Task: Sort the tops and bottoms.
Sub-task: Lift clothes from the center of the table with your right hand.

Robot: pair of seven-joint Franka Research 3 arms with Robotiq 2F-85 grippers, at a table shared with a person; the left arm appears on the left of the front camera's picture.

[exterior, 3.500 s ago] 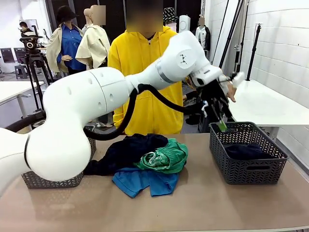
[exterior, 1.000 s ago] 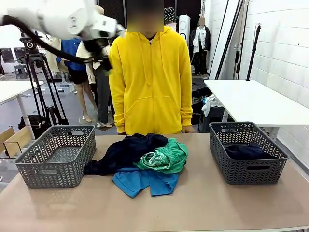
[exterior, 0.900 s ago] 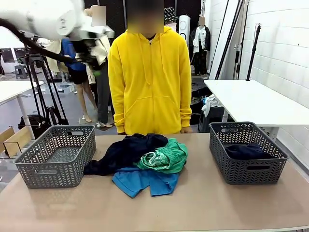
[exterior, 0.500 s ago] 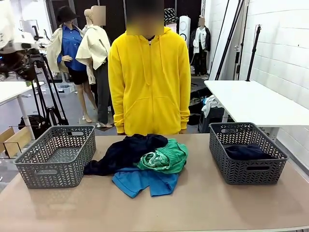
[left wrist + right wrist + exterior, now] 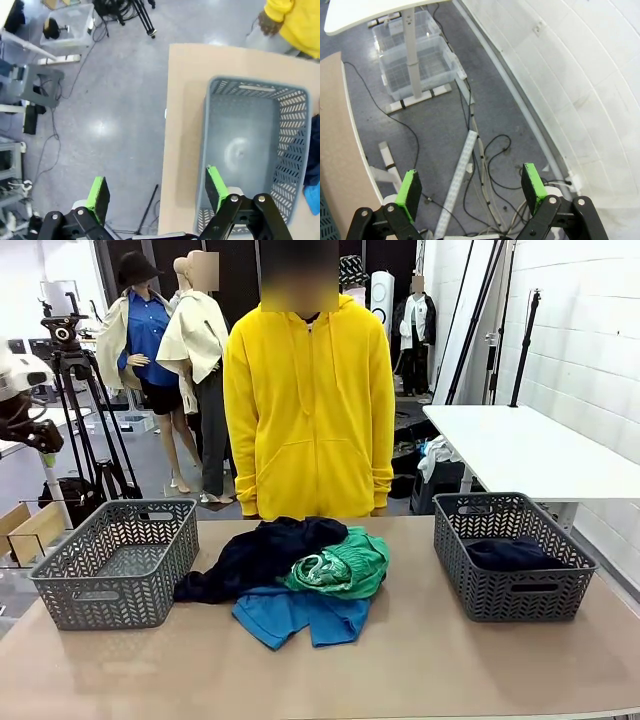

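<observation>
A pause between picks is being judged as the step in hand, since nothing is being held by either arm. The left gripper (image 5: 38, 440) is being carried high, beyond the left end of the table (image 5: 420, 670). In its wrist view its green-padded fingers (image 5: 97, 194) are being held wide apart with nothing between them, above the floor and the table edge beside the empty left basket (image 5: 292, 140). The right gripper (image 5: 471, 190) is likewise being held spread and empty, over floor and cables off the right end. The bottoms are lying in the pile at the middle of the table, in front of the person (image 5: 310, 410). The green shorts (image 5: 345, 562) are resting on top at the right, touching the dark navy garment (image 5: 262, 552) on the left, with the blue shorts (image 5: 300, 615) lying beneath at the near side. A dark cloth (image 5: 508, 553) is already lying in the right basket (image 5: 515, 598). The next move is being judged to call for one open gripper being lowered over the pile. The shorts, being uppermost, are likely best pinched at a raised fold, so that the blue shorts beneath are not dragged along.
</observation>
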